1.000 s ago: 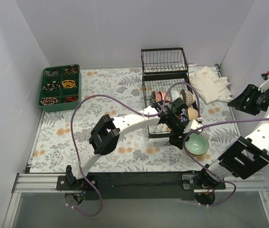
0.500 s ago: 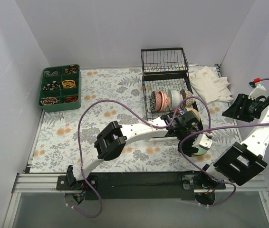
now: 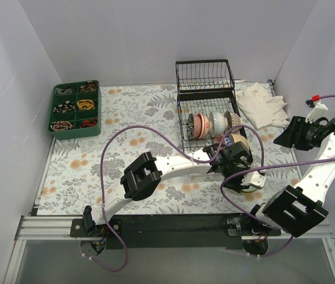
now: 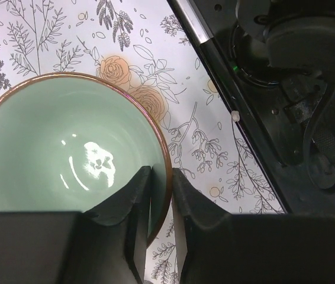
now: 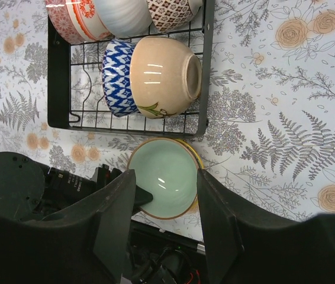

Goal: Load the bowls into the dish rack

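Observation:
A pale green bowl (image 4: 55, 154) with a brown rim sits on the floral mat just in front of the dish rack (image 3: 206, 94); it also shows in the right wrist view (image 5: 166, 182), resting on another bowl with a yellow rim (image 5: 196, 158). My left gripper (image 4: 160, 174) is shut on its near-right rim, one finger inside and one outside. In the top view my left gripper (image 3: 240, 176) hides most of the bowl. The rack holds red-orange (image 5: 67, 21), white (image 5: 123, 13), brown lattice (image 5: 170, 12), blue-patterned (image 5: 115, 77) and cream (image 5: 161, 77) bowls on edge. My right gripper (image 5: 164, 177) is open and empty, high above.
A green compartment tray (image 3: 76, 109) stands at the back left. A crumpled white cloth (image 3: 262, 105) lies right of the rack. The black base rail (image 4: 256, 136) and the right arm's base are close to the bowl's near side. Purple cables loop over the mat.
My left gripper moved from the rack's front edge down and right onto the green bowl and closed on its rim. My right arm moved slightly left and toward the front.

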Tool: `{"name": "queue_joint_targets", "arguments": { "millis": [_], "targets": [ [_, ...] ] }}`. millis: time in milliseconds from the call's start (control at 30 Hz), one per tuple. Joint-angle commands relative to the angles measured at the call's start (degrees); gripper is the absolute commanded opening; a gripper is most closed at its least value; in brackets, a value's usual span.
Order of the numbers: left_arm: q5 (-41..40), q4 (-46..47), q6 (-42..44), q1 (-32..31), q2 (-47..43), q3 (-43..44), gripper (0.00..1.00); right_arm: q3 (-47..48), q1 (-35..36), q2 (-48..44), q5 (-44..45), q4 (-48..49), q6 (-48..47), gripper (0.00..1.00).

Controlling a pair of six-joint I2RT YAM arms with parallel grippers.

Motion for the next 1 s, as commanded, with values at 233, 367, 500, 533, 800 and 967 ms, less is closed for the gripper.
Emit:
{"name": "queue_joint_targets", "arguments": {
  "millis": [233,367,500,533,800,967],
  "targets": [
    [-2.2,1.7,-2.4,0.7,-7.8,-3.5,0.04,0.2,0.1,-2.7,-2.4,0.2,1.4,0.54],
    [-4.1,3.3,-3.7,0.5,-9.8,-5.2,0.00,-0.3,0.0,-3.4,-2.5,0.8,1.9,0.54],
    [-4.2,5.8,-5.6,0.4,-11.2,-4.8,0.00,-0.6,0.1,-3.9,-2.5,1.1,2.1,0.54],
    [-4.1,6.1,-5.9,0.3,-11.4,-4.0,0.00,-0.6,0.0,-4.0,-2.5,1.1,2.1,0.54],
    [-7.5,10.4,-14.4,-0.2,-12.0,-0.2,0.00,0.9,0.0,-4.3,-2.6,1.0,2.9,0.54],
    [-9.2,12.3,-17.4,-0.1,-13.9,0.2,0.00,1.5,0.0,-4.1,-2.8,1.1,3.0,0.54]
  ]
}}
